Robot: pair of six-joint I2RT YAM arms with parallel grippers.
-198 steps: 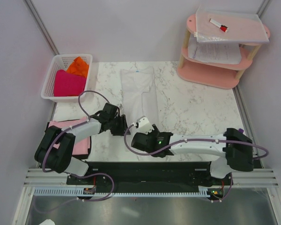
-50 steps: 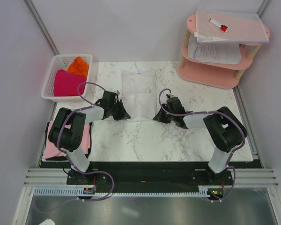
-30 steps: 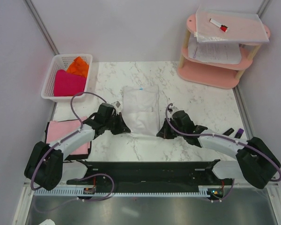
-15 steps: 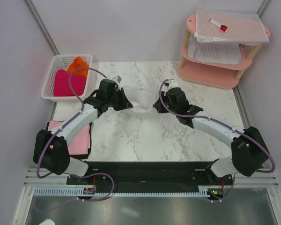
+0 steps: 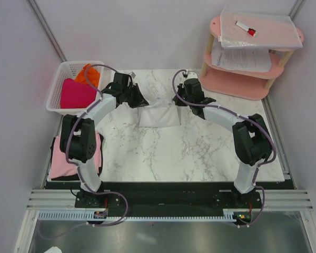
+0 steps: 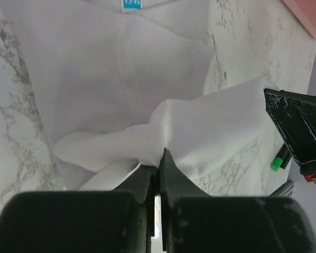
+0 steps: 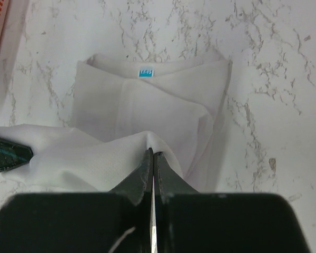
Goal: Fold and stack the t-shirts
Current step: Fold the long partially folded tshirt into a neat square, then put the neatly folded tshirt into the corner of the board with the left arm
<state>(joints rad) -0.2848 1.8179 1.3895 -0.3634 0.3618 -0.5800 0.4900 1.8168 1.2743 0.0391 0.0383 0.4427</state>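
The white t-shirt [image 5: 159,117] lies on the marble table [image 5: 200,147] as a small rectangle, its near half lifted and doubled back over the far half. My left gripper [image 5: 141,102] is shut on the raised fold's left corner [image 6: 200,132], its jaws pinching cloth. My right gripper [image 5: 175,101] is shut on the right corner [image 7: 95,158]. Under the raised cloth the lower layer shows a blue neck label [image 7: 146,73]. A pale pink t-shirt [image 5: 73,158] lies folded at the near left. Magenta [image 5: 76,94] and orange [image 5: 89,74] t-shirts sit in the basket.
The white lattice basket [image 5: 57,87] stands at the far left, close to my left arm. A pink tiered shelf [image 5: 237,87] with paper sheets [image 5: 241,59] and a marker stands at the far right. A dark mat [image 5: 97,167] lies under the pink shirt.
Both grippers have carried the white shirt's near edge away from the arm bases toward the far side, doubling the shirt over itself. Both stayed shut on the cloth.
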